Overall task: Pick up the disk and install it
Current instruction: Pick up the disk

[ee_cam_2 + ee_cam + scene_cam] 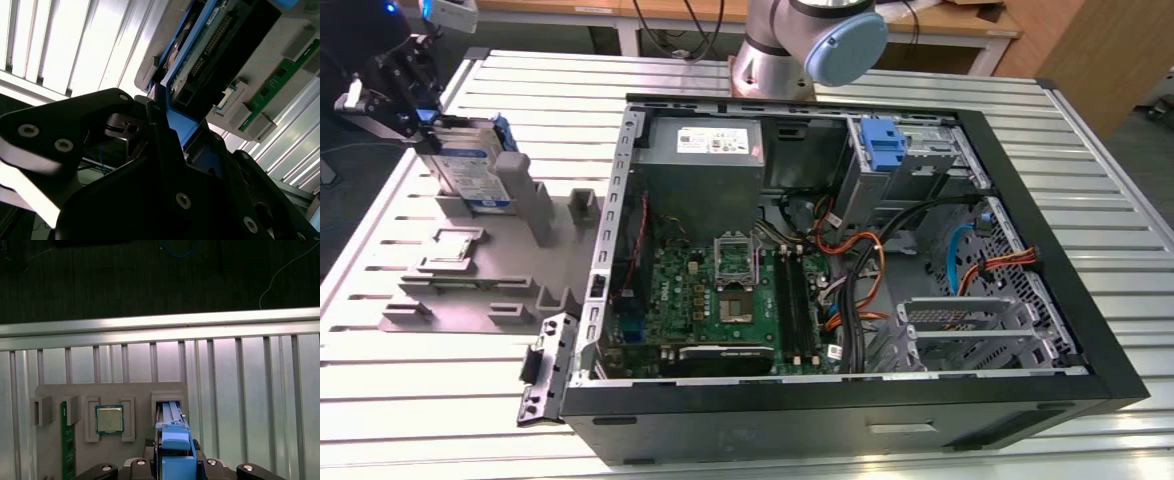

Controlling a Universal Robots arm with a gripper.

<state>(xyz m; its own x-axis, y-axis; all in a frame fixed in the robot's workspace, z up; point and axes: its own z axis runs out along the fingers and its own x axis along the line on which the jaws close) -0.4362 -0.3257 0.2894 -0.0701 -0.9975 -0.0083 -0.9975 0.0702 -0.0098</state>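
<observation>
The disk (464, 165) is a silver drive with a blue-and-white label and blue rails. It stands on edge at the slot of the grey fixture (467, 270), at the exterior view's left. My gripper (420, 112) is at its upper left end. In the second wrist view the black fingers (150, 165) press against the blue carrier (179, 127) from both sides. In the first wrist view the blue rail (175, 440) runs from between the fingers down to the fixture's slot (170, 401). The open computer case (1067, 330) lies to the exterior view's right.
The fixture also holds a processor chip (109, 419) and a green memory stick (64, 440). Inside the case are a blue caddy (883, 145), a grey power supply (700, 145), the motherboard (720, 300) and loose cables (867, 270). The arm's base (807, 45) stands behind the case on the slatted metal table (427, 400).
</observation>
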